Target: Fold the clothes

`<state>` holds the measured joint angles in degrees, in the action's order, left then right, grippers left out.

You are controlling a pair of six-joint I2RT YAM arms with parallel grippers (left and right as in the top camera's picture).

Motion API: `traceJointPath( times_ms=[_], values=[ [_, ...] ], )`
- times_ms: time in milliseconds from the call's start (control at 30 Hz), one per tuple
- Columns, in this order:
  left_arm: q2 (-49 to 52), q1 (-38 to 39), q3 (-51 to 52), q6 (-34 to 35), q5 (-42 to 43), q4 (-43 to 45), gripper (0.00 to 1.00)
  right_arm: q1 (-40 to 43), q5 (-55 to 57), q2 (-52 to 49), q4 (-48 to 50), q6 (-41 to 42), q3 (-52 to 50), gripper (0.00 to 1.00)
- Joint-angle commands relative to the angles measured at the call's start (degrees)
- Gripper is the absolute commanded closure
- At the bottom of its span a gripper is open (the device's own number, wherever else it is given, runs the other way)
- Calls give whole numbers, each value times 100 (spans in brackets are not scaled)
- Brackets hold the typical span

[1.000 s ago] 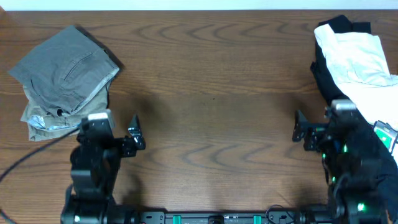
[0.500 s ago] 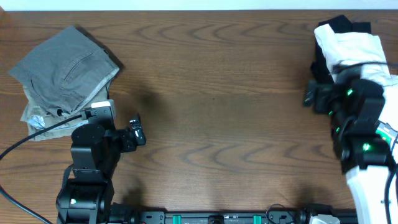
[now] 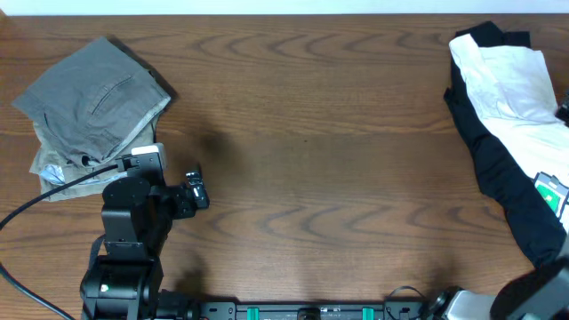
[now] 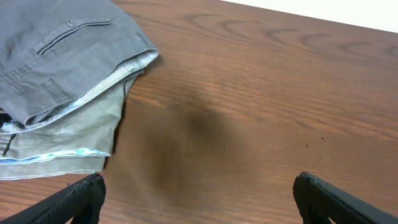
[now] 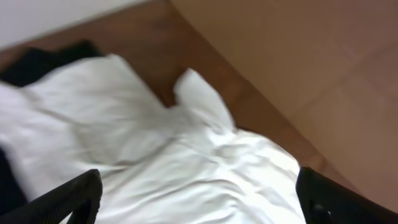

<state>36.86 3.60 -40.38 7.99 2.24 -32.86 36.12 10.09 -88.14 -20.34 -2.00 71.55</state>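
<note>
Here the black garment (image 3: 498, 178) runs far-to-near, white T-shirt (image 3: 511, 84) atop; left gripper (image 4: 199, 190) and right gripper (image 5: 199, 193) both gape empty.

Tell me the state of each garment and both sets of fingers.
Khaki trousers: folded, bottom of the stack.
Grey trousers: folded, on the khaki trousers.
White T-shirt: crumpled, unfolded.
Black garment: unfolded, under the T-shirt.
Left fingers: open, empty.
Right fingers: open, empty, over the T-shirt.

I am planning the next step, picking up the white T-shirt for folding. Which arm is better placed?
Right. The right gripper hangs open above the white T-shirt. The left gripper is beside the folded trousers, far from it.
</note>
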Motion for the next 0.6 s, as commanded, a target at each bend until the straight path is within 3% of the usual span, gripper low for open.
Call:
traceJointPath(
  times_ms=[0,267,567],
  values=[
    [-20,35,-144,90,31,9,2,507,-140,-422,131,236,105,4],
    [-20,35,-144,92,33,11,2,1462,-1432,-1613,763,214,105,4],
    [-20,35,-144,92,33,13,2,1519,-1910,-2778,1543,186,105,5]
  ],
)
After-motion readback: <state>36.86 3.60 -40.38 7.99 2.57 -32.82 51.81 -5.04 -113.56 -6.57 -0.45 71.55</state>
